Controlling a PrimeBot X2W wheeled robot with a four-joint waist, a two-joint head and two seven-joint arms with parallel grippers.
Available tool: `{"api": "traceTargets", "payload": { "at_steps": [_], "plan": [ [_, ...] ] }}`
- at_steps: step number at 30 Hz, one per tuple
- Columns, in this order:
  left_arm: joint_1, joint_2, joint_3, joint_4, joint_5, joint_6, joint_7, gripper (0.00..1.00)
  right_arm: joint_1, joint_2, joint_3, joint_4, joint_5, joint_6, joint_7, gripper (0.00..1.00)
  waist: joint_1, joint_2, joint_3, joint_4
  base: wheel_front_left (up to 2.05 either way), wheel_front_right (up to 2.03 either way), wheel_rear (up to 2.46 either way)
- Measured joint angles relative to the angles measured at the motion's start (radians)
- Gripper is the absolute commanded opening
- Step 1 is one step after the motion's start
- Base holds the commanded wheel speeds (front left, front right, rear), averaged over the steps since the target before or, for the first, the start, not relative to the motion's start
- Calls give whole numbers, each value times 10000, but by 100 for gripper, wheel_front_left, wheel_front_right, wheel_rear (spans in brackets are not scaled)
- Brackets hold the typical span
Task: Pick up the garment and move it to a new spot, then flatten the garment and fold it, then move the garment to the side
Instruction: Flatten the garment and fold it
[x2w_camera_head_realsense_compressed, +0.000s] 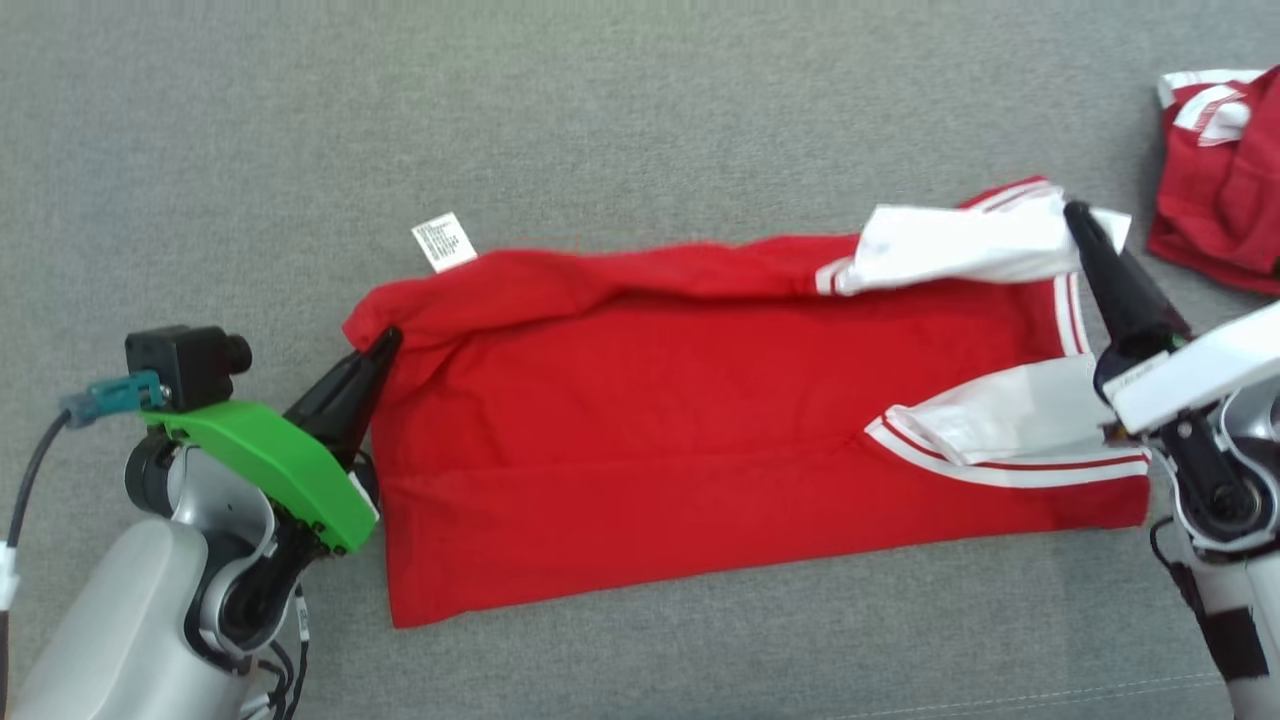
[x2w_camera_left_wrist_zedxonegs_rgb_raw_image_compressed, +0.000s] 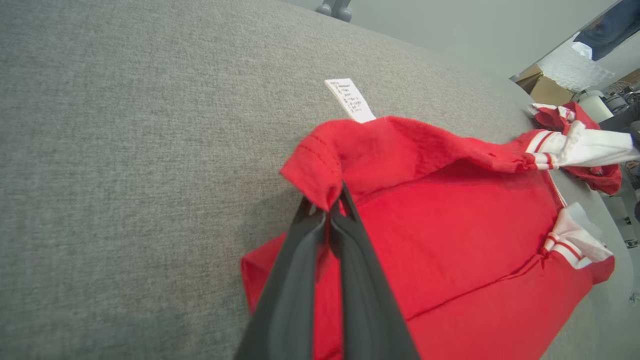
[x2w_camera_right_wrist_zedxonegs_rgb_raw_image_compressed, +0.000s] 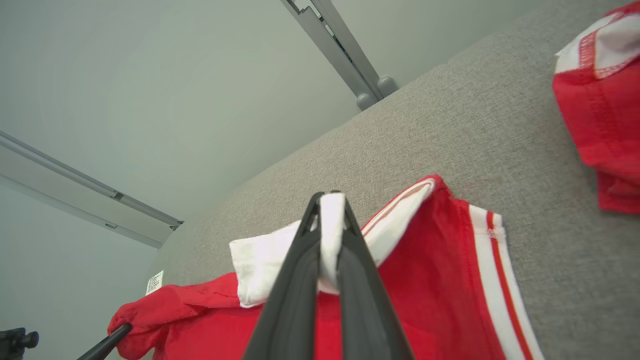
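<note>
Seemingly to fold the edge between them, left fingers (x2w_camera_head_realsense_compressed: 355, 385) clench a corner of the red, white-sleeved cotton shirt (x2w_camera_head_realsense_compressed: 650, 420), right fingers (x2w_camera_head_realsense_compressed: 1110, 270) its sleeve.

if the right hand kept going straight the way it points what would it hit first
Apart from the sleeve it grips, probably just bare grey surface; the right hand points past the shirt, height unclear.

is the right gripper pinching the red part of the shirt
No, the right gripper is shut on the white sleeve of the red garment, with white cloth between its fingers.
</note>
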Motion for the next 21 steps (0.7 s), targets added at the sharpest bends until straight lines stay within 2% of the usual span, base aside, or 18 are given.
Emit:
{"api": "traceTargets", "payload": {
  "at_steps": [6,13,14,15,16,17,18,19,21],
  "plan": [
    [728,366,-73,-19,295,-35,-339,0,1061,113,-23,-529,357,4,-178,0,0,0,-528,-310,0,0,0],
    [1330,512,-347,-290,594,-117,-516,0,2090,50,54,-826,355,31,-174,0,0,0,-839,-676,0,0,0],
    [1371,556,-332,-334,654,-117,-587,7,2165,38,102,-849,349,31,-173,10,0,0,-852,-708,0,0,0],
    [1440,616,-343,-389,685,-117,-587,21,2238,29,136,-857,293,40,-165,43,0,0,-855,-735,0,0,0],
    [1509,650,-405,-412,734,-117,-585,38,2307,-21,169,-853,198,42,-159,100,0,0,-850,-752,0,0,0],
    [1584,654,-476,-445,815,-117,-585,50,2382,-100,198,-857,138,42,-146,100,0,0,-844,-754,0,0,0],
    [1746,729,-652,-556,978,-117,-583,79,2500,-251,211,-892,-31,40,-146,100,0,0,-829,-753,0,0,0],
    [1819,836,-732,-614,1127,-117,-571,100,2507,-307,199,-959,-111,40,-150,100,0,0,-811,-753,0,0,0],
    [1981,1114,-794,-669,1450,-96,-522,100,2477,-362,188,-1103,-261,40,-159,100,0,0,-774,-762,0,0,0]
  ]
}}
